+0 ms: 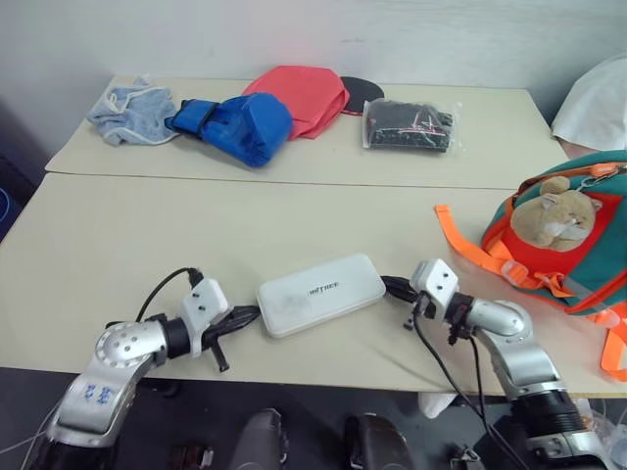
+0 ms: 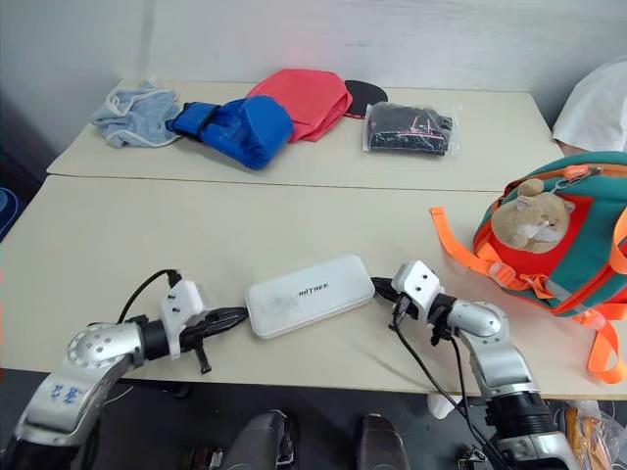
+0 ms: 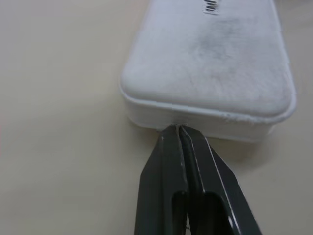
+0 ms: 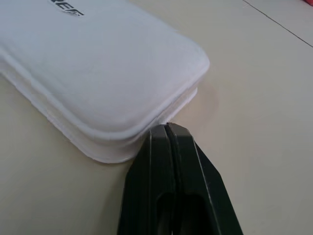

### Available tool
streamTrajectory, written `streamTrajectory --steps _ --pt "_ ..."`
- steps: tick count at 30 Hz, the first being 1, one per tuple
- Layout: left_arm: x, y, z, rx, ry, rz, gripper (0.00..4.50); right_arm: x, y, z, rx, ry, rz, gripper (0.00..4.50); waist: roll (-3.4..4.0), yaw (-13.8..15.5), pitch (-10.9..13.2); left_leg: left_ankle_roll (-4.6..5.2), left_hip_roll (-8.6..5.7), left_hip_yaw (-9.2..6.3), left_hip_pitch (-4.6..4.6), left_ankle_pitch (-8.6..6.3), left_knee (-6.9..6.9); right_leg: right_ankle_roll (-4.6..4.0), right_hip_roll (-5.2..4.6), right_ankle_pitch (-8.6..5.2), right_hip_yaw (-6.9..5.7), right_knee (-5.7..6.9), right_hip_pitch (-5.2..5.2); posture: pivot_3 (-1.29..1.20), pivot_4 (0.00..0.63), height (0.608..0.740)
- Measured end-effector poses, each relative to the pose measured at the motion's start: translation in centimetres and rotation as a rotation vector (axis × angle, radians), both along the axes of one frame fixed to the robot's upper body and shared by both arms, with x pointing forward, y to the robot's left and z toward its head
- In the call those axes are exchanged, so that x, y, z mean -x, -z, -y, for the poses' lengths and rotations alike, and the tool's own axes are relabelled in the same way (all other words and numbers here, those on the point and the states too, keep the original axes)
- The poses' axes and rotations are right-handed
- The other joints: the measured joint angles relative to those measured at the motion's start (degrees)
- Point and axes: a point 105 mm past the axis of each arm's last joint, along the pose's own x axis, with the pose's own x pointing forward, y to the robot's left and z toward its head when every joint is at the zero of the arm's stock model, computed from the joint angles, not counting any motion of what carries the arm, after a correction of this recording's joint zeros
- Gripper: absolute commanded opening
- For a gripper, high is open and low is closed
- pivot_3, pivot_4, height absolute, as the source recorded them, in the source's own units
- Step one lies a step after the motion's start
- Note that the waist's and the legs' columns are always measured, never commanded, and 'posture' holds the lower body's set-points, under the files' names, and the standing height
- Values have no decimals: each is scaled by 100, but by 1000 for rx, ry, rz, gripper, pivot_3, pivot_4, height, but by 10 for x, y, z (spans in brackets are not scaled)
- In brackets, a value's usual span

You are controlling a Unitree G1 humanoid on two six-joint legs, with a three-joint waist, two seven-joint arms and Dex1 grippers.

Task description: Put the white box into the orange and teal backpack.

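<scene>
The white box (image 1: pixel 321 292) lies flat near the table's front edge, its dark lettering facing up. My left gripper (image 1: pixel 253 314) is shut, and its tips rest against the box's left end (image 3: pixel 210 63). My right gripper (image 1: pixel 388 286) is also shut, its tips against the box's right end (image 4: pixel 98 63). In the wrist views each pair of fingers (image 3: pixel 166 166) (image 4: pixel 156 166) stands pressed together at the box's rim seam. The orange and teal backpack (image 1: pixel 578 245) stands at the table's right edge, a tan plush hamster on its front and orange straps trailing toward the box.
On the far table lie a light blue cloth (image 1: pixel 132 110), a blue boxing glove (image 1: pixel 240 125), a red-pink cloth item (image 1: pixel 304 93), a black disc (image 1: pixel 362 90) and a clear bag of dark things (image 1: pixel 409 125). A white cloth shape (image 1: pixel 598 103) is at the right edge.
</scene>
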Motion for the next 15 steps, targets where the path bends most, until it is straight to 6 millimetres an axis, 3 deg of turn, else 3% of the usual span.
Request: streamTrajectory --steps 8,12,15 --pt "-36 -7 17 3 18 55 86 33 8 14 26 -21 -70 0 -2 -15 -2 0 1 1 3 3 0 1 3 0 -18 12 5 0 150 740" --pt "-39 -6 21 38 11 22 949 39 7 24 42 25 -73 0 -3 -15 -2 -1 1 1 3 4 3 1 3 0 -16 11 7 0 150 740" --pt "-31 1 17 110 8 -148 1813 42 9 29 50 47 -82 0 -3 -22 -2 -1 2 0 2 4 4 1 3 0 -12 13 7 0 150 740"
